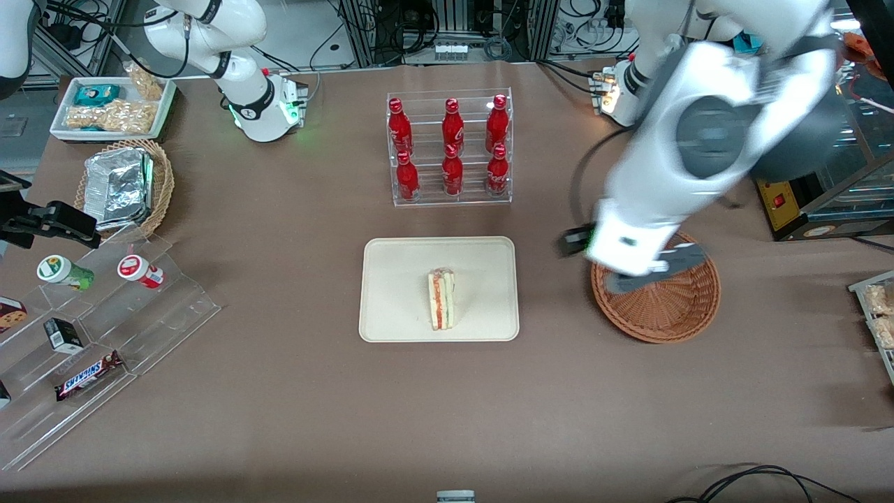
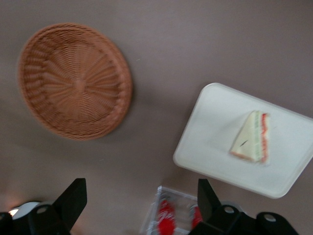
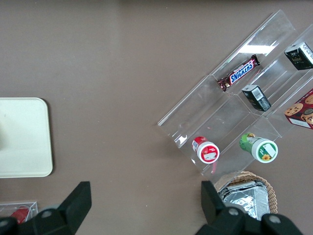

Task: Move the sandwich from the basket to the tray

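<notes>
The sandwich, a pale bread wedge with red and green layers, lies on the cream tray in the middle of the table. It also shows in the left wrist view on the tray. The reddish-brown wicker basket sits beside the tray, toward the working arm's end of the table, and holds nothing. My left gripper hangs high above the basket's rim nearest the tray. It is open and empty.
A clear rack of red bottles stands farther from the front camera than the tray. Toward the parked arm's end are a tan basket with foil, a white tray of snack bags and a clear stepped stand of snacks.
</notes>
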Robot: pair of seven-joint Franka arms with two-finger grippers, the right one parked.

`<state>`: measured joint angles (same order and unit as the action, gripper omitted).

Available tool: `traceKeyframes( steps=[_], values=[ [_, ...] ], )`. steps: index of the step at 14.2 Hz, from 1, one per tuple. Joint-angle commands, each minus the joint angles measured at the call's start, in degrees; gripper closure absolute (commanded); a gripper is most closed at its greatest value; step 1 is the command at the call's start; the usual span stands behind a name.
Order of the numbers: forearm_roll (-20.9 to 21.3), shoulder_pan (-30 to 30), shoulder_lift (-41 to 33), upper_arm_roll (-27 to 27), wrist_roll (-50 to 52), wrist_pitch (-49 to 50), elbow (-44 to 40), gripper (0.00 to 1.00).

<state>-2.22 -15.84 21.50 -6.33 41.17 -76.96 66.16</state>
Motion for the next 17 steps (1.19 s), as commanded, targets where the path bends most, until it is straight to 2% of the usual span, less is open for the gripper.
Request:
traceKeyframes(
  steps=[1,4,6,10,14,17],
  values=[
    [-1.6,7.6,-5.8,-0.5,-10.4,7.1,4.3,0.0],
    [-1.7,17.4,-6.9,-0.5,-21.2,10.3,4.5,0.0],
    [-1.7,21.9,-8.6,-0.5,-26.9,9.1,8.3,0.0],
    [-0.8,22.8,-17.3,-0.4,-28.2,-1.3,22.3,0.0],
    [-0.4,23.4,-18.5,-0.4,-34.0,1.8,20.7,0.0],
    [5.0,22.9,-19.6,-0.9,-34.5,1.8,20.5,0.0]
  ],
)
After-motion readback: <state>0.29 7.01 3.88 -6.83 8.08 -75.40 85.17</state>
